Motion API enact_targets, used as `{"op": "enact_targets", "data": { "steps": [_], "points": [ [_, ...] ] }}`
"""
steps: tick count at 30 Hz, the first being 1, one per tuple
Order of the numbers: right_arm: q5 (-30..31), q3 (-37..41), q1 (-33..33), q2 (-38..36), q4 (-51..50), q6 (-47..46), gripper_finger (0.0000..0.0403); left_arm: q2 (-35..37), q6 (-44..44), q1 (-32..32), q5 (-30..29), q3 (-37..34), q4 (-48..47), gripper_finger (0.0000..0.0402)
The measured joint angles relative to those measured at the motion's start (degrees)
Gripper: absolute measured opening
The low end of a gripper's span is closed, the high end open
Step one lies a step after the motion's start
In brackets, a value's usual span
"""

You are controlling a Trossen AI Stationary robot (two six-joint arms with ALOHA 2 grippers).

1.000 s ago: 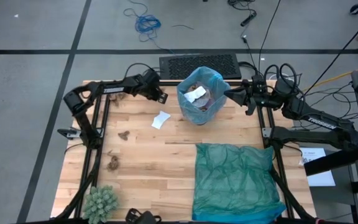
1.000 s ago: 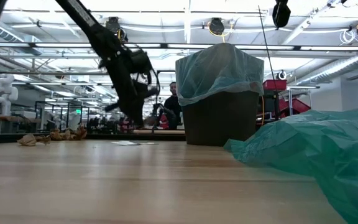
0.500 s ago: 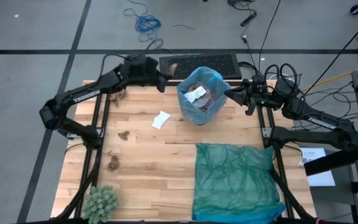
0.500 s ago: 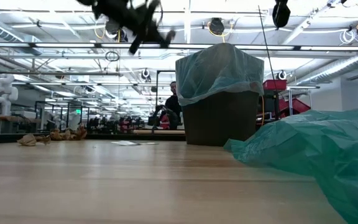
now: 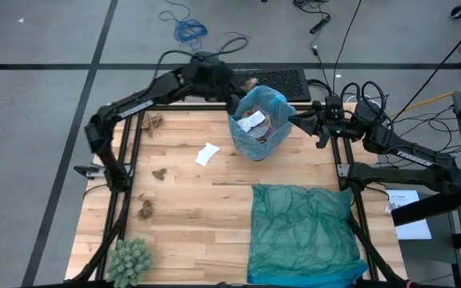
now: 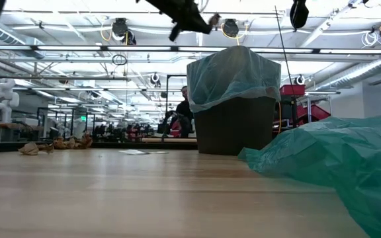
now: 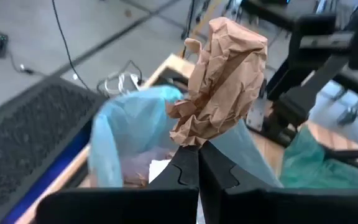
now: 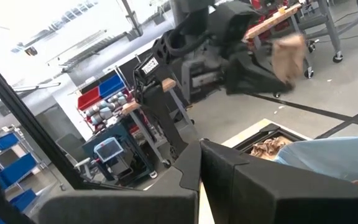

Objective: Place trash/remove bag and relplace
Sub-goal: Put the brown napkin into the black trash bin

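Note:
My left gripper [image 5: 241,85] is high over the far rim of the bin [image 5: 257,122], shut on a brown wadded paper lump [image 7: 222,81]. The bin stands upright near the table's far edge, lined with the sky-blue bag [image 6: 233,73], whose edge is folded over the rim. White and brown trash [image 5: 254,122] lies inside it. My right gripper [image 5: 295,120] is shut and waits just right of the bin's rim. On the table lie a white scrap [image 5: 206,154] and brown wads [image 5: 152,122], [image 5: 158,174], [image 5: 145,210]. My left gripper pinches the brown paper lump by its lower end [image 7: 189,139] between its two fingers. The lump stands out beyond the fingertips, lifted clear and in the air above the bin's far rim.
A darker teal-green plastic bag [image 5: 302,228] lies spread over the table's near right part. The green spiky ball [image 5: 128,260] sits at the near left corner. A black mat [image 5: 286,80] lies beyond the far edge. The table's middle is bare wood [image 5: 206,200].
My left gripper has risen from low over the table's far left part and swung right toward the bin, carrying the brown lump. It now hangs over the bin's far rim. The right arm and the bin have kept still.

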State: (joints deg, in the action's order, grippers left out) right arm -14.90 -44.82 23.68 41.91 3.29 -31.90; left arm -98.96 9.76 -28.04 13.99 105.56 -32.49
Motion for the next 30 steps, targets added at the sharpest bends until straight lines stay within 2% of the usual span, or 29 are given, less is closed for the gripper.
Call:
{"op": "enact_targets", "data": {
  "steps": [3,7,13,17,19,22,24,27,30],
  "points": [
    [0.0,0.0,0.0,0.0,0.0,-0.1,0.0,-2.82,-0.01,0.96,2.08,3.26,-1.78,0.0014],
    [-0.02,0.0,-0.04,0.0,0.0,-0.25,0.0,-3.5,0.24,1.59,4.27,4.02,-1.8,0.0056],
    [0.0,0.0,-0.04,0.0,0.0,-0.25,0.0015,-2.74,0.39,1.59,4.39,4.02,-3.49,0.0128],
    [0.0,0.0,-0.04,0.0,0.0,-0.24,0.0032,-0.54,0.38,1.55,3.34,4.02,-7.02,0.0155],
    [0.0,0.0,-0.04,0.02,-0.02,-0.33,0.0039,1.22,1.07,1.5,-3.93,4.08,-12.98,0.0157],
    [-0.01,0.0,-0.05,0.01,-0.01,-0.39,0.0048,4.28,1.79,1.29,-22.62,5.2,-27.49,0.0152],
    [0.0,0.0,-0.04,0.0,0.0,-0.39,0.0051,5.55,3.37,0.43,-31.04,5.57,-37.19,0.0143],
    [0.01,0.0,-0.04,0.0,0.0,-0.36,0.0055,5.64,10.88,-3.01,-32.59,5.01,-52.02,0.0129],
    [0.02,0.0,-0.04,0.02,0.0,-0.15,0.0055,5.4,13.64,-6.76,-34.81,1.09,-56.79,0.0119]
  ]
}}
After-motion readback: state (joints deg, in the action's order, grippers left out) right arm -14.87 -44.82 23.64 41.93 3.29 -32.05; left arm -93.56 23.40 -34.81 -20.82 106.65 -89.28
